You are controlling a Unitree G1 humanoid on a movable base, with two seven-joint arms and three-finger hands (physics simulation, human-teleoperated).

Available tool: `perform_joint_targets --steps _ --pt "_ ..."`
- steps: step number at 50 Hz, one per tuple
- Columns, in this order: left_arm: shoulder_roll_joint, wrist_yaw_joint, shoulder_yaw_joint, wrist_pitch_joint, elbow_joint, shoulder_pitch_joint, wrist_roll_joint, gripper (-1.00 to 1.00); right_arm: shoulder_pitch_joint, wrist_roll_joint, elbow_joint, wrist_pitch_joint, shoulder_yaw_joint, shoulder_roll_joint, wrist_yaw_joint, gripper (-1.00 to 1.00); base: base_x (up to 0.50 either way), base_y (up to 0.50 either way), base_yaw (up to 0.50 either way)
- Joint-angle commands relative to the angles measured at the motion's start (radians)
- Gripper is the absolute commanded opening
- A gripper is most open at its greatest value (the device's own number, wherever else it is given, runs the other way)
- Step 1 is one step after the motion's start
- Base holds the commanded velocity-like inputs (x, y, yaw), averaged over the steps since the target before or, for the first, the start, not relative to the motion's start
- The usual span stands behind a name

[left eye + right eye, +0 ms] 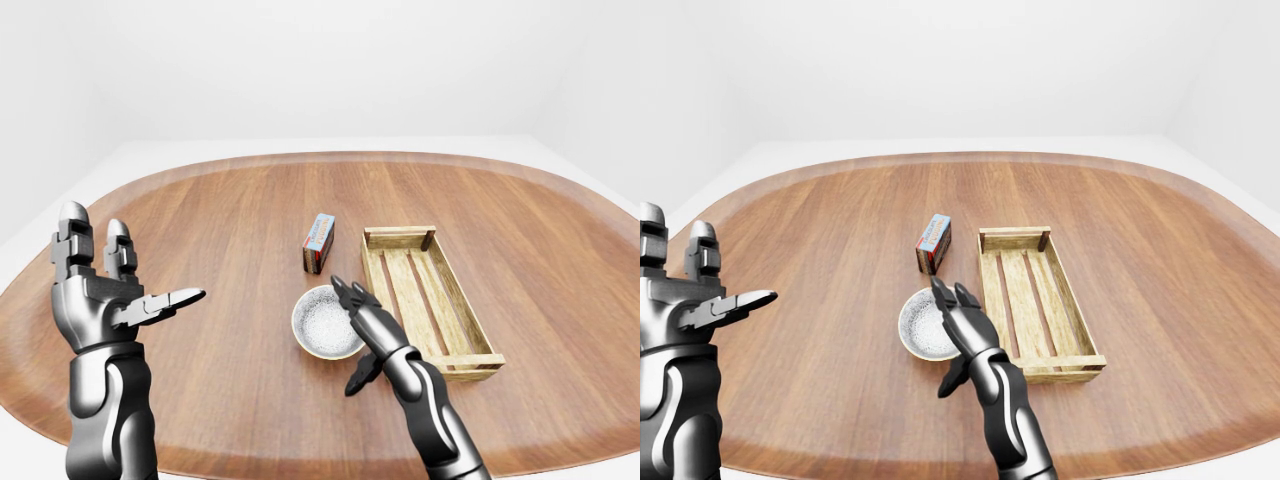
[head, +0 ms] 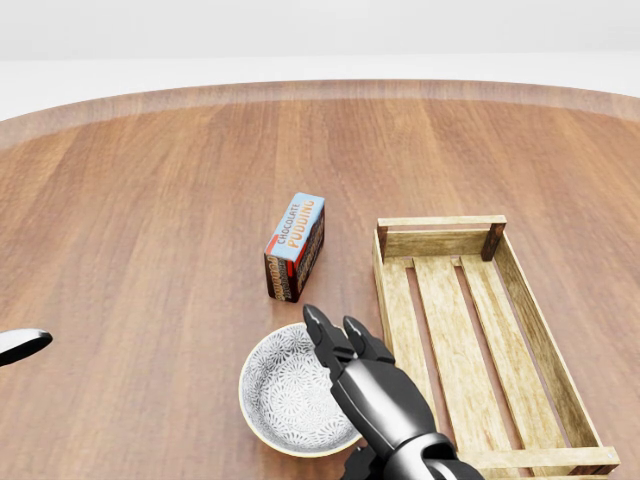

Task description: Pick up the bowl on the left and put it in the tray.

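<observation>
Right hand (image 2: 375,395) fingers spread over bowl (image 2: 285,395)

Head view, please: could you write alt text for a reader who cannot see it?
The right hand, fingers open, reaches over the right rim of a patterned bowl on a wooden table. An empty slatted tray lies just right of it, and a pudding box stands above the bowl.
</observation>
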Motion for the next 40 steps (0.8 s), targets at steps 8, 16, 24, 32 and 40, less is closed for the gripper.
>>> perform_joint_targets --steps 8,16,24,32,40 --pt "0.001 0.001 0.003 0.000 -0.003 0.000 -0.002 1.00 -0.027 -0.015 0.064 0.000 -0.008 -0.001 0.024 1.00 0.00 0.00 0.00" --pt "0.001 0.001 0.003 0.000 -0.001 -0.001 -0.002 1.00 -0.055 -0.033 0.096 0.000 -0.016 0.001 0.052 1.00 0.00 0.00 0.00" --pt "0.002 0.003 0.005 0.000 -0.007 0.000 -0.005 1.00 -0.067 -0.027 0.135 0.000 -0.034 0.002 0.049 1.00 0.00 0.00 0.00" --pt "0.003 0.003 0.008 0.000 -0.010 0.000 -0.007 1.00 -0.077 -0.044 0.142 0.000 -0.034 0.003 0.065 1.00 0.00 0.00 0.00" --pt "0.006 0.003 0.010 0.000 -0.001 -0.004 -0.009 1.00 -0.102 -0.042 0.190 0.000 -0.046 0.007 0.060 1.00 0.00 0.00 0.00"
